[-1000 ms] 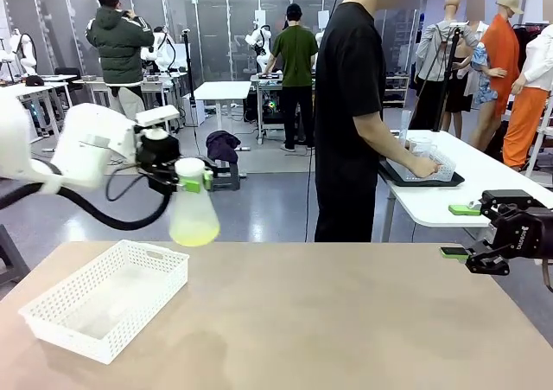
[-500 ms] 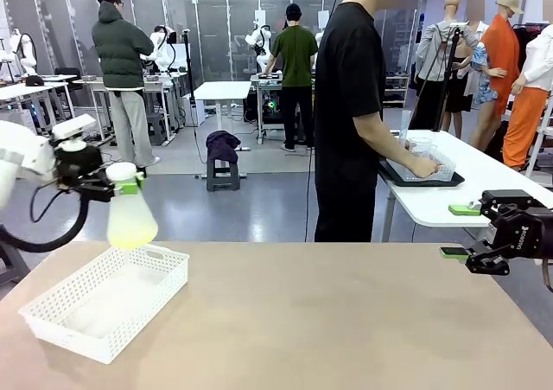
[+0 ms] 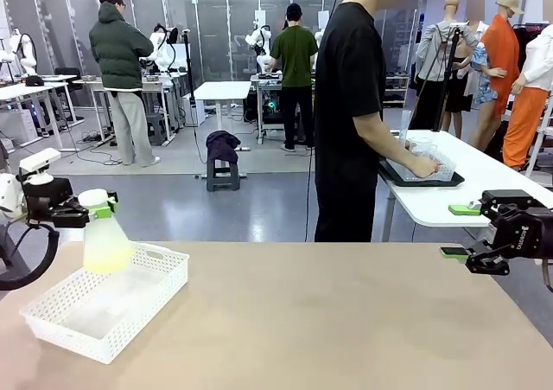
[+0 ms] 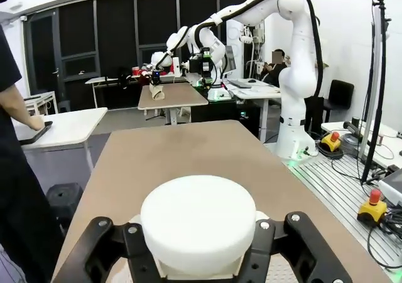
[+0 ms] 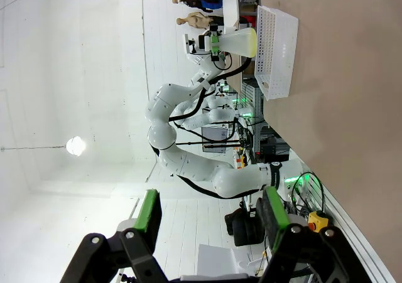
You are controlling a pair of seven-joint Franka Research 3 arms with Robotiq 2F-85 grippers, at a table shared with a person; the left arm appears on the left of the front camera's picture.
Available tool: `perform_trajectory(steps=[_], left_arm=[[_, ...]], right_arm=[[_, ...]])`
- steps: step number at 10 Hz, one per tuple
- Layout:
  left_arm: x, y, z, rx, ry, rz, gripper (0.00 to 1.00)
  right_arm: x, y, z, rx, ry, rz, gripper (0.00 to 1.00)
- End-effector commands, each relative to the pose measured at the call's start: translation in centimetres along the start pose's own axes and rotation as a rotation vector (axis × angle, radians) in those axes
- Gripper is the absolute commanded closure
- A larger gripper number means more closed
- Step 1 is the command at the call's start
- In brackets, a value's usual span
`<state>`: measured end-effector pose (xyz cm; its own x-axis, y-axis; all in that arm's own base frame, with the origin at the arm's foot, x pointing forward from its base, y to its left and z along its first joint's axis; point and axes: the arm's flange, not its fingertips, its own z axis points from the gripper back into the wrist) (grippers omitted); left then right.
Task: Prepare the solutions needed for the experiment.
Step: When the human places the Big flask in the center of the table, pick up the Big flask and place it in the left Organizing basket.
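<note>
Gripping frosted conical flask [image 3: 105, 241], translucent solutions [image 3: 106, 258]

The front camera sits low on the robot's side of the table [image 3: 346, 321], looking across it at a person [image 3: 350, 113] standing at the far side. The left wrist camera looks along its own fingers, very close over a flask's white cap [image 4: 198, 217], down the tabletop's length. The right wrist camera is rolled sideways, so the table runs vertically. It shares the white basket [image 5: 276, 51] with the front view.
</note>
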<state>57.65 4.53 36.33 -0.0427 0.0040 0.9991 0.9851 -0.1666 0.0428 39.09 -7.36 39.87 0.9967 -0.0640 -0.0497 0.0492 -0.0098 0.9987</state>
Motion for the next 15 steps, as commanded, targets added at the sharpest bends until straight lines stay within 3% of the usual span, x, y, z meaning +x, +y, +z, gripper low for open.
perform_trajectory(steps=[1, 4, 15], left_arm=[[-0.7, -0.6, 0.4, 0.016, -0.052, -0.007, 1.0], [-2.5, -1.5, 0.7, 0.014, -0.014, 0.026, 1.0], [-9.0, -0.9, 0.2, -0.045, -0.066, 0.075, 1.0]], right_arm=[[0.0, 0.3, 0.0, 0.0, -0.001, 0.007, 0.19], [0.0, 0.3, 0.0, 0.0, -0.001, 0.007, 0.19], [0.0, 0.3, 0.0, 0.0, -0.001, 0.007, 0.19]])
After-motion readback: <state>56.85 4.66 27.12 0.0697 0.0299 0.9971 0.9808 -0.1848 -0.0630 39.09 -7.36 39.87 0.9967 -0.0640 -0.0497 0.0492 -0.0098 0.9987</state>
